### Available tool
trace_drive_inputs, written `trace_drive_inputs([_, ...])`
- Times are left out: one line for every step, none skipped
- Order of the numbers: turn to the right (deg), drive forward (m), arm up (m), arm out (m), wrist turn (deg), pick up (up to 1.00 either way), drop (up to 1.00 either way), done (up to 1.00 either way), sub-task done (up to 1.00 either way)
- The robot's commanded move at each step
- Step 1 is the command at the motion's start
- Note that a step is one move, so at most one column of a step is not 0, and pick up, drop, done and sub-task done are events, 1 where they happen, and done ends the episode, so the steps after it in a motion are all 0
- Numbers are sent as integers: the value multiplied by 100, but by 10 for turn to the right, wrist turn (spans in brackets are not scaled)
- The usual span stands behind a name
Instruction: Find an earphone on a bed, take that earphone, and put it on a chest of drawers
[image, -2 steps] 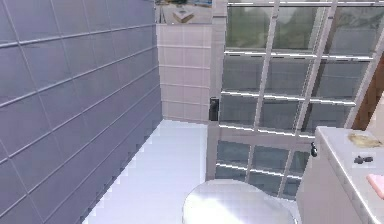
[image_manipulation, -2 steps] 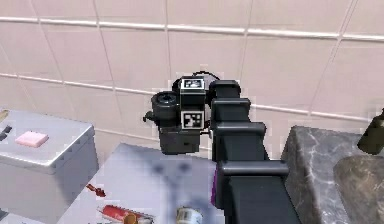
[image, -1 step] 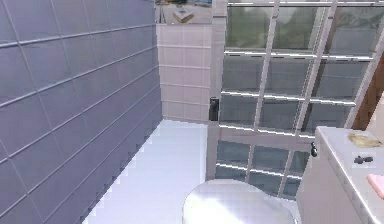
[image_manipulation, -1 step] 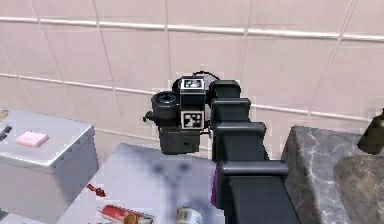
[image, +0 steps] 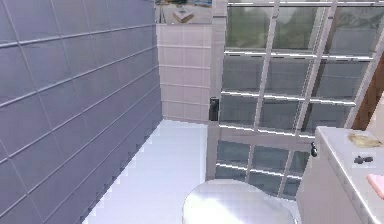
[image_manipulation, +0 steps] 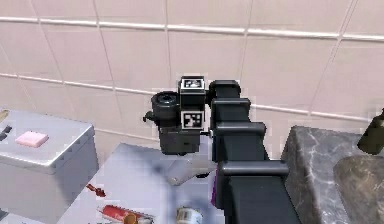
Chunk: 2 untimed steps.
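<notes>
- The end effector (image_manipulation: 162, 112) is hanging before the tiled wall (image_manipulation: 90, 60), near a grey worktop's (image_manipulation: 140, 172) back edge; its grip state and any load cannot be told.
- Small red items (image_manipulation: 118, 212) are lying at that worktop's left edge.
- The earphone's place cannot be told.

The forward view's edge cut off a toilet lid (image: 238, 200) at six o'clock. The arm side view's edge cut off a bottle (image_manipulation: 374, 132) at three o'clock; red bits (image_manipulation: 97, 190) at seven o'clock were unidentifiable.
</notes>
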Motion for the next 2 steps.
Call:
trace_drive_inputs([0,0,0,-10,0,0,0,0,0])
trace_drive_inputs([0,0,0,0,0,0,0,100,0])
